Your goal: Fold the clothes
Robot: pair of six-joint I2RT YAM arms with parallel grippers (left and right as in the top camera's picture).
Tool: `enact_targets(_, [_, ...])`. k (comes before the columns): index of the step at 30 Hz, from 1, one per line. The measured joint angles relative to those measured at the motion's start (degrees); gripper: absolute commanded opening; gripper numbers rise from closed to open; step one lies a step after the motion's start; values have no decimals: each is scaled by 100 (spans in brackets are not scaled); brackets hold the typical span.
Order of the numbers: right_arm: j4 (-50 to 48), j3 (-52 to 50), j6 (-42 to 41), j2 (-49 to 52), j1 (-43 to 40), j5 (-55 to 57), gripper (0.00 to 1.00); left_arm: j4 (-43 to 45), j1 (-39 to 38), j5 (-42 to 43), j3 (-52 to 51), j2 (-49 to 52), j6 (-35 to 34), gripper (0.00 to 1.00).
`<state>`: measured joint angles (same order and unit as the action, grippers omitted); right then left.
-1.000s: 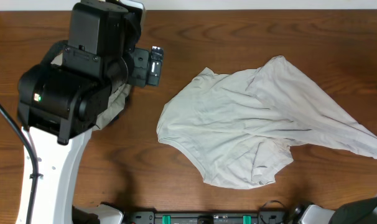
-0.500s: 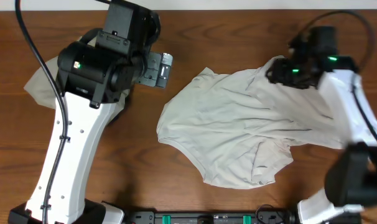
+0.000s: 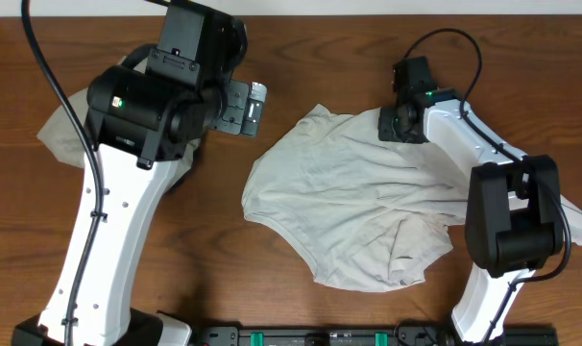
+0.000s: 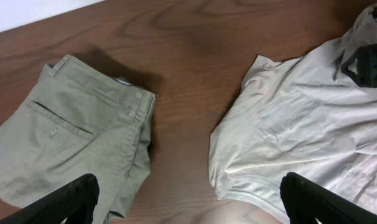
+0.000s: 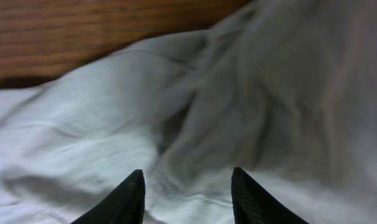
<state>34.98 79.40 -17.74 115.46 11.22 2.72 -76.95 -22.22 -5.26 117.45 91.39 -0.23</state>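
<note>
Right wrist view: right hand [image 5: 187, 196], part-open and empty, hovers over the T-shirt [image 5: 101, 124] toward the tabletop [image 5: 51, 37]'s far edge; best pinch one layer only; left hand [image 4: 195, 202] gapes wide.

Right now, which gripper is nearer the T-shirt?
Right. The right gripper sits over the top edge of the T-shirt, pointing down at the fabric. The left gripper hangs off to the shirt's left, above bare table between it and the khaki trousers.
</note>
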Motion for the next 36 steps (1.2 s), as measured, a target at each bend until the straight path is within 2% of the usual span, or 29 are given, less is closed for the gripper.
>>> enact_targets(3, [63,0,-142,0,0,129,41,0,0,0,0,0,0,95])
enact_targets(4, [109,0,-181,0,0,149,37,0,0,0,0,0,2,95])
enact_targets(7, [151,0,-282,4,11,199,20,2,0,0,0,0,0,95])
enact_targets(9, [144,0,-310,11,31,227,1,2,0,0,0,0,0,95])
enact_targets(18, [293,144,-358,-20,26,232,1,2,0,0,0,0,0,95])
enact_targets(19, [308,177,-356,-76,13,229,2,2,0,0,0,0,0,95])
enact_targets(20, [334,223,-354,-164,2,225,20,2,0,0,0,0,0,95])
enact_targets(21, [334,264,-372,-297,-15,219,30,2,0,0,0,0,0,95])
enact_targets(25, [448,442,-289,-723,-52,127,46,2,0,0,0,0,0,95])
enact_targets(29, [627,498,-282,-713,20,63,50,2,0,0,0,0,0,95])
enact_targets(36, [758,466,-420,179,201,28,50,2,0,0,0,0,0,95])
